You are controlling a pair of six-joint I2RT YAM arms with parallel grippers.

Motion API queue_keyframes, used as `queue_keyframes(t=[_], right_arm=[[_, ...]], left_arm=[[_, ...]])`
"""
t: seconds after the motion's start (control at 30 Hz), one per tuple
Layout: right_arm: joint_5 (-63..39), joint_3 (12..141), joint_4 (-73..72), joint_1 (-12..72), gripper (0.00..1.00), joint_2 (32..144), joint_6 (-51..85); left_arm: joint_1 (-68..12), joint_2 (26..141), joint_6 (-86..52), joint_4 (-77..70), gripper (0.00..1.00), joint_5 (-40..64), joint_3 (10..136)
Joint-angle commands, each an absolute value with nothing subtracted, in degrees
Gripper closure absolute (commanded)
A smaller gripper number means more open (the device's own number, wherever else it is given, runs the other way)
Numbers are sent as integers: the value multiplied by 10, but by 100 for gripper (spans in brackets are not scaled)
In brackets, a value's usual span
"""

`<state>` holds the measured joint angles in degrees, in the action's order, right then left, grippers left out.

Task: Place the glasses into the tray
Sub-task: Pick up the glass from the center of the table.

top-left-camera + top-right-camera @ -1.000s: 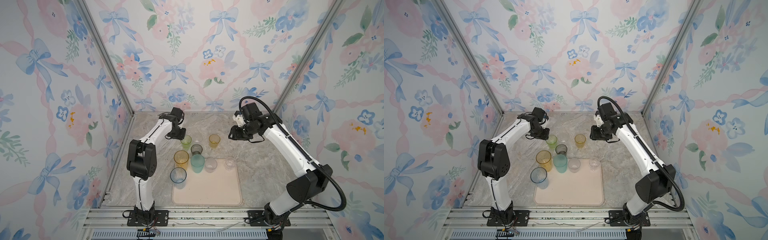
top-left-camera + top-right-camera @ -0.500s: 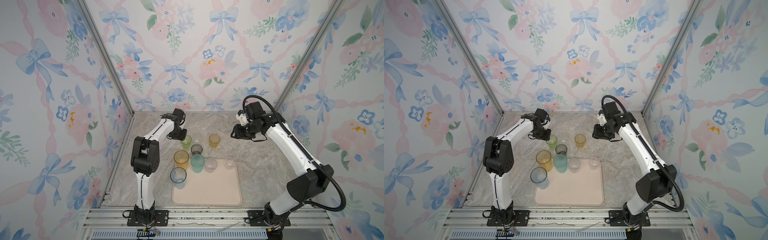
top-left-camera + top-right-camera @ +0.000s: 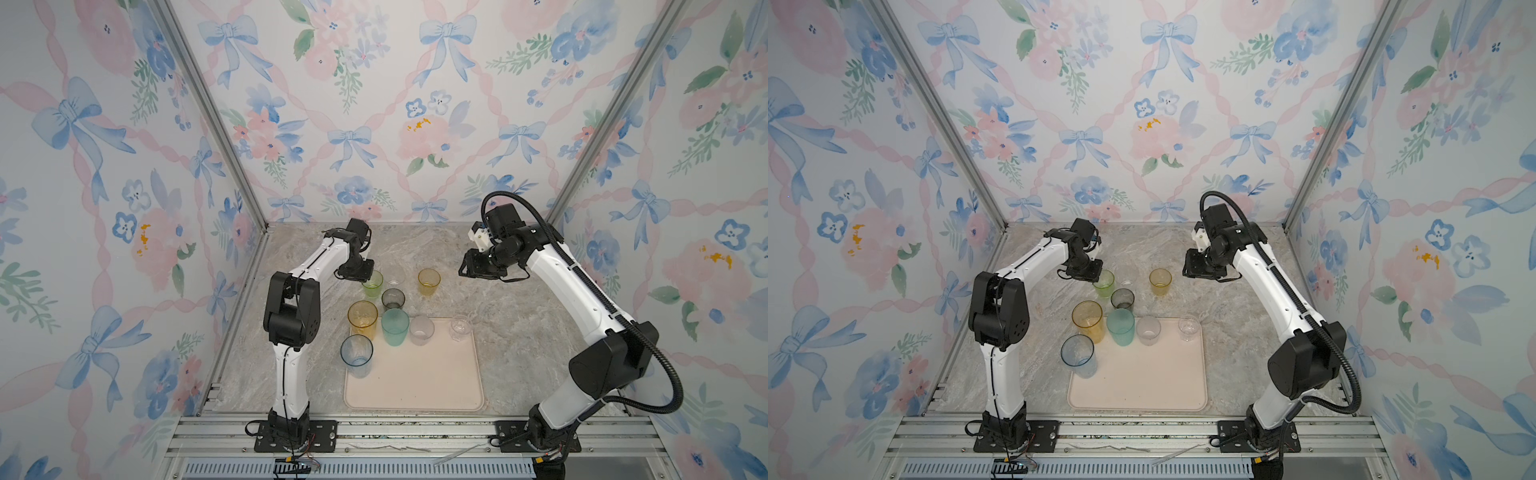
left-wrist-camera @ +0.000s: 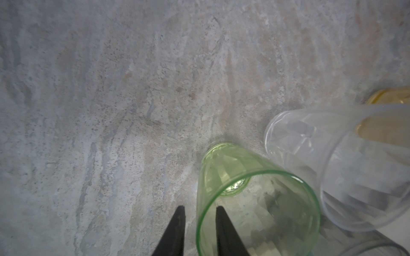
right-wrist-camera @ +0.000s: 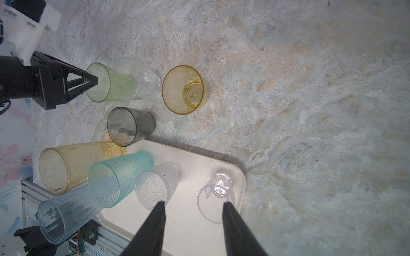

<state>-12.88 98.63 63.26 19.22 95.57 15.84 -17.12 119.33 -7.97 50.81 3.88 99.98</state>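
Observation:
My left gripper is open and straddles the rim of the lime green glass, one finger inside and one outside, with a gap still showing. That glass stands on the table beside a small clear glass, a short amber glass and a smoky grey glass. The teal, frosted white and another small clear glass stand on the tray. My right gripper hangs open and empty, to the right of the short amber glass.
A tall amber glass stands on the tray's far left corner. A pale blue glass stands at the tray's left rim. Flowered walls close in three sides, and an aluminium rail runs along the front.
My left gripper has come down onto the lime green glass's rim and its jaws have narrowed. The right arm has hardly moved.

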Motion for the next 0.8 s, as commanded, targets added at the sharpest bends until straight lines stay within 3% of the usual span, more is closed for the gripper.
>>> queue_keyframes(t=[0.0, 0.17, 0.3, 0.77], right_arm=[[-133, 1001, 637, 186, 54, 960, 152], [-132, 998, 637, 186, 55, 958, 153], [-132, 995, 636, 186, 55, 955, 155], [-134, 987, 632, 187, 55, 951, 159]], left_arm=[[-170, 1206, -70, 512, 75, 43, 1013], [-169, 1206, -69, 512, 80, 44, 1014], [-169, 1204, -68, 512, 91, 44, 1013], [-168, 1145, -67, 512, 93, 3, 1023]])
